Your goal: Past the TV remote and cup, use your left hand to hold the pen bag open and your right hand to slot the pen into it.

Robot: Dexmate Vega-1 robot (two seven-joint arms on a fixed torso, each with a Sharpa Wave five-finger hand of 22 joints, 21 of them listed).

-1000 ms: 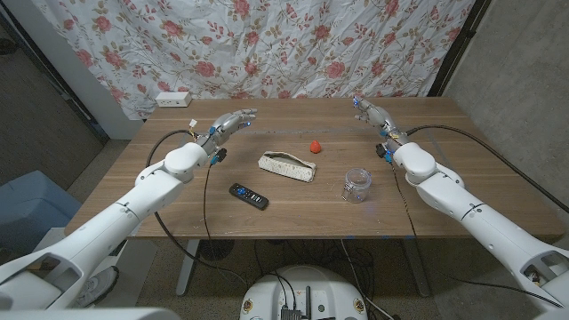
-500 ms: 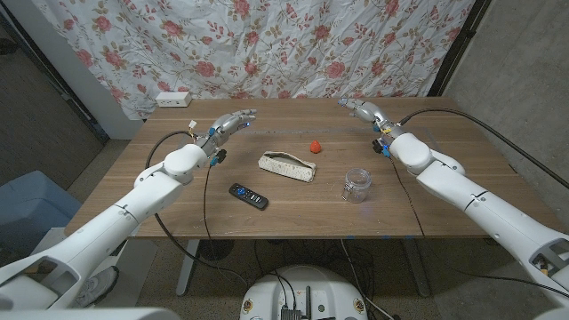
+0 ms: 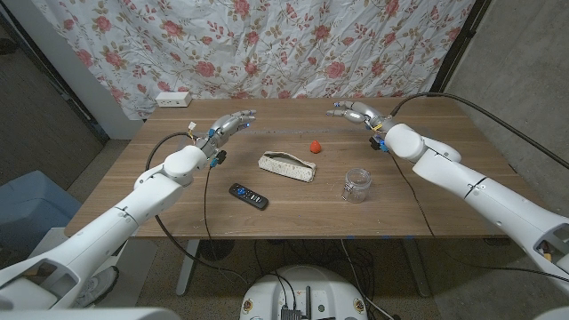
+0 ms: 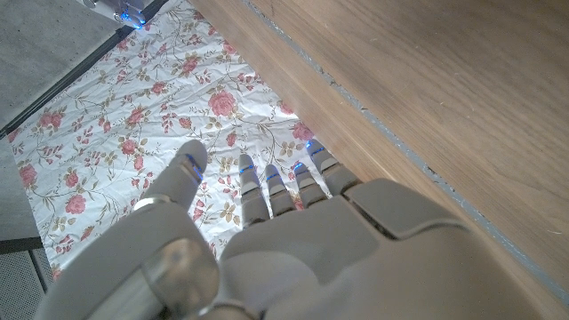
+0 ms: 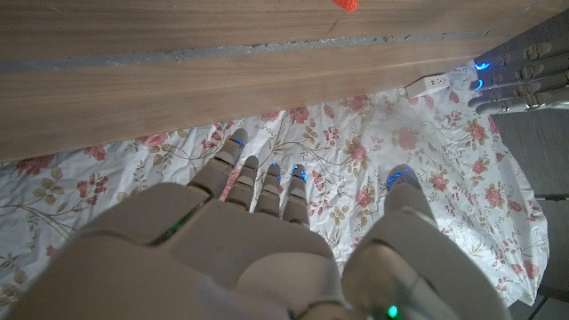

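Both hands raised, left hand (image 3: 229,125), right hand (image 3: 357,112), fingers apart

Even, soft indoor light from above, moderately bright, no hard glare. Head view sharp in the middle, bowed at the edges like a wide lens. Faint shadows under the cup (image 3: 356,185) and pen bag (image 3: 286,166) on the table (image 3: 444,191). Wrist views: near fingers soft and slightly blurred, small blue lights glowing on the fingertips (image 5: 286,171).

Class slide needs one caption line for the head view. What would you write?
Both hands, left hand and right hand, open above the table; pen bag, remote and cup untouched.
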